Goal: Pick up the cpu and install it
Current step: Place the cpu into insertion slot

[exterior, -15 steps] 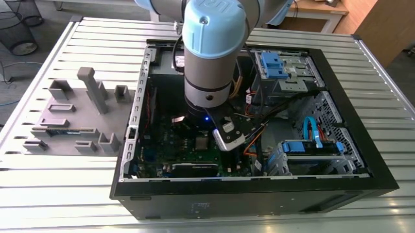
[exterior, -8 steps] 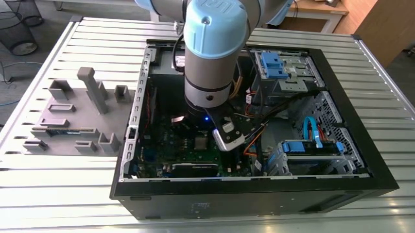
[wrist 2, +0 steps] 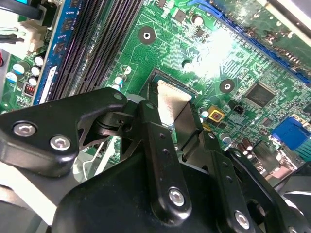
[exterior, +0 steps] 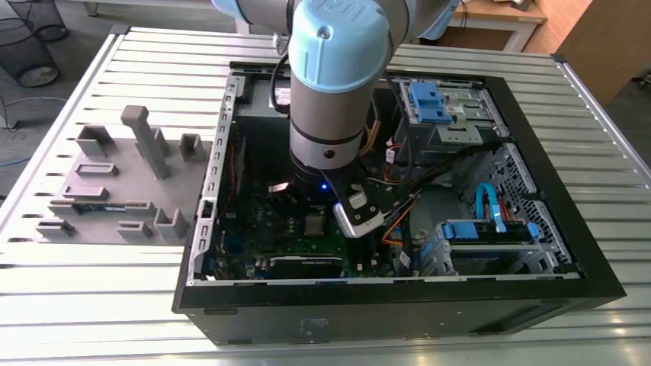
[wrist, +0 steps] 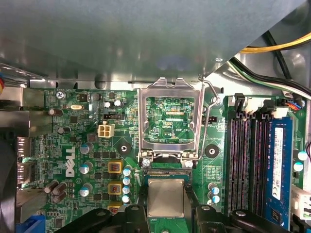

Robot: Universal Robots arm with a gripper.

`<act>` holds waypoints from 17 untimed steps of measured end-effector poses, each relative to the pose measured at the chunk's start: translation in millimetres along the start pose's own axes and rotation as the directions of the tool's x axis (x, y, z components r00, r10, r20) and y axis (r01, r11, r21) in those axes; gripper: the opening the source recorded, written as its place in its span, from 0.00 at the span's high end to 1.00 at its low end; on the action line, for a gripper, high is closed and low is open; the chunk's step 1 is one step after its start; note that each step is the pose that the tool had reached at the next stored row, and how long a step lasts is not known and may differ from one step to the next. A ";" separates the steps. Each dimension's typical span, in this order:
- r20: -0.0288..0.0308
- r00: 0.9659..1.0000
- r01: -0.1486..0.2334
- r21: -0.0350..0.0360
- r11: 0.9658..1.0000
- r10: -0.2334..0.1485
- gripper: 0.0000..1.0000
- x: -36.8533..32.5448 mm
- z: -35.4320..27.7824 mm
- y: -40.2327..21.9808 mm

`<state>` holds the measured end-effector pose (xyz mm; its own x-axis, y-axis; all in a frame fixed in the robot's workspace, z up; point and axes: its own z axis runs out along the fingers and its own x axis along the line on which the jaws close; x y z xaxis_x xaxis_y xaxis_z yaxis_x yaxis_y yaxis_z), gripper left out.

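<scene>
Over the motherboard (wrist: 53,141), the gripper (wrist: 166,206) pinches the cpu (wrist: 166,194) by two edges at the socket (wrist: 167,172), whose frame (wrist: 145,121) stands open. In the exterior view the case (exterior: 407,303) sits on a slatted metal table (exterior: 102,313); a grey tray (exterior: 112,164) lies at its nine o'clock, a wire bin (exterior: 30,46) at eleven.

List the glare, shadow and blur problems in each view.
Second wrist view: white glare washes out the motherboard beyond the cpu, whose metal top shines in the dark hand. First wrist view: the grey surface past the open socket frame is out of focus. Exterior view: the case interior lies in shadow under the arm.
</scene>
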<state>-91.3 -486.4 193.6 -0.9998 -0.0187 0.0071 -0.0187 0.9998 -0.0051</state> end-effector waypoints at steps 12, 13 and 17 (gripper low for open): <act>0.000 1.000 0.000 0.000 1.000 0.000 0.61 -0.4 0.5 0.0; 0.000 1.000 0.000 0.000 1.000 0.000 0.61 -0.4 0.9 0.0; 0.000 1.000 0.000 0.001 1.000 0.000 0.61 -0.3 2.0 -0.1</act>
<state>-91.0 -486.5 191.6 -0.9998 -0.0187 0.0074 -0.0187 0.9998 -0.0057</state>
